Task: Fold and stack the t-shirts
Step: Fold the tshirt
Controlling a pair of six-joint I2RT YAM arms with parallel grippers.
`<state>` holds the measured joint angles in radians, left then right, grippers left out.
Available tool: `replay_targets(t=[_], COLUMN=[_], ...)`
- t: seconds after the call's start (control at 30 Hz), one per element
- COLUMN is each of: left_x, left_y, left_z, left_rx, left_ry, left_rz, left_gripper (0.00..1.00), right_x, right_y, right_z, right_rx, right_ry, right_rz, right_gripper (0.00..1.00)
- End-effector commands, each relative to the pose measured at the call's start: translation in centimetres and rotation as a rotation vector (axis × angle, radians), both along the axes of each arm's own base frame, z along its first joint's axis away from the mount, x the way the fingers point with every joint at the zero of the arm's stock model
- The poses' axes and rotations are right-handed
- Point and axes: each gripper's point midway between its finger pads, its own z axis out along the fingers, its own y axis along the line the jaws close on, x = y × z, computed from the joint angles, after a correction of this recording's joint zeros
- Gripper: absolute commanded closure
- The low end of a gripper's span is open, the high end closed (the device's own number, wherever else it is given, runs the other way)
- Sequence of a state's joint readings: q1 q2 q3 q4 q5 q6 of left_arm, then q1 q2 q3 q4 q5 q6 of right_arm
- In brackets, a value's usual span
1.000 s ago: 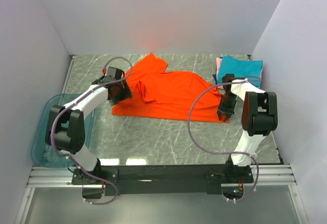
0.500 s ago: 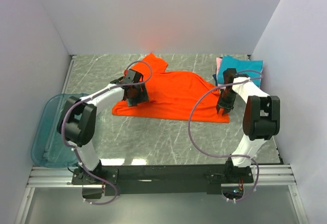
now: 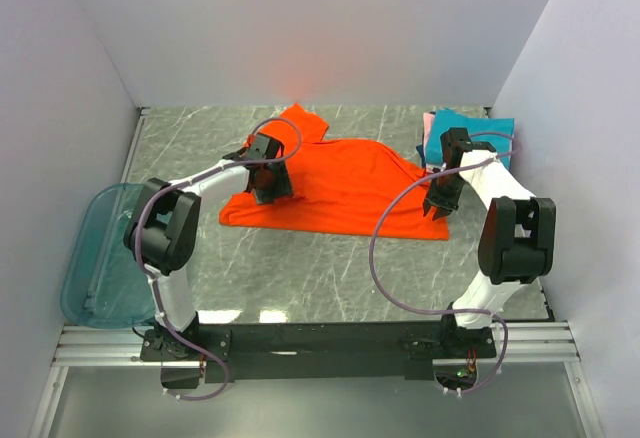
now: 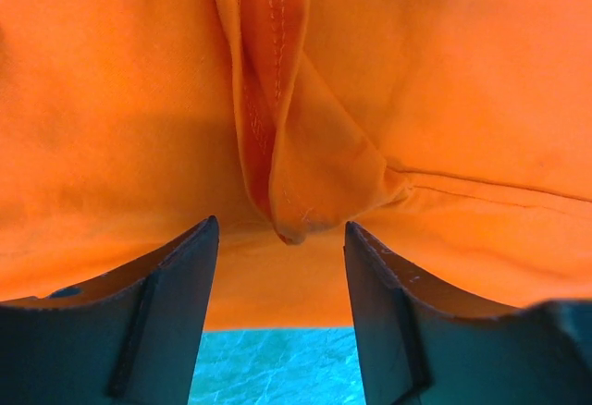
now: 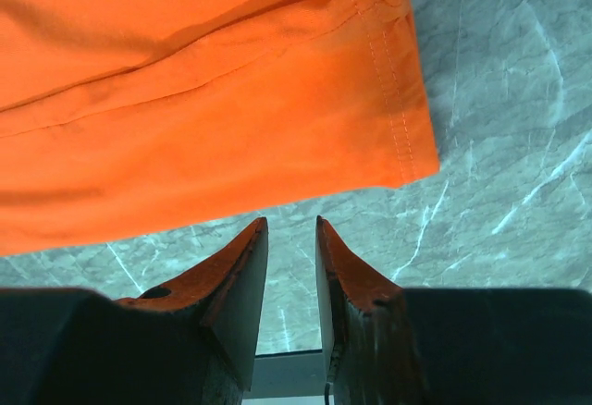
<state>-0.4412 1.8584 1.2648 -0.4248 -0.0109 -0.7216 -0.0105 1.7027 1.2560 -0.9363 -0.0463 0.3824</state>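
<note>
Left hand (image 4: pixel 280 227), apart, moved away from bin (image 3: pixel 95 258) onto orange shirt (image 3: pixel 350 183); right hand (image 5: pixel 289 224) ajar

I could read no writing, label, brand, number or sign in any of the three views; the orange shirt (image 4: pixel 444 72) showed only plain stitched seams.

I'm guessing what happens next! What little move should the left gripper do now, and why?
Probably dip down and close on the raised fold of the shirt. The left gripper has its jaws open, the fold's tip lies just ahead between them, and nothing is held yet.
</note>
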Motion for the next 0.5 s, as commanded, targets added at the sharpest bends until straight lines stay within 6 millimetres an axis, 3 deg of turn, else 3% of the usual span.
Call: replay_targets(t=[0.0, 0.47], left_x=[1.4, 2.9], left_y=[-1.0, -2.3], left_z=[0.9, 1.2], left_rx=[-0.032, -0.063], left_ry=[-0.041, -0.051], left_rz=[-0.018, -0.034], left_gripper=[0.41, 0.78], right_x=[0.1, -0.4], right_y=[0.4, 0.3], right_z=[1.5, 1.5], right_rx=[0.009, 0.007], right_ry=[-0.041, -0.033], right_rz=[-0.004, -0.003], right_gripper=[0.66, 0.66])
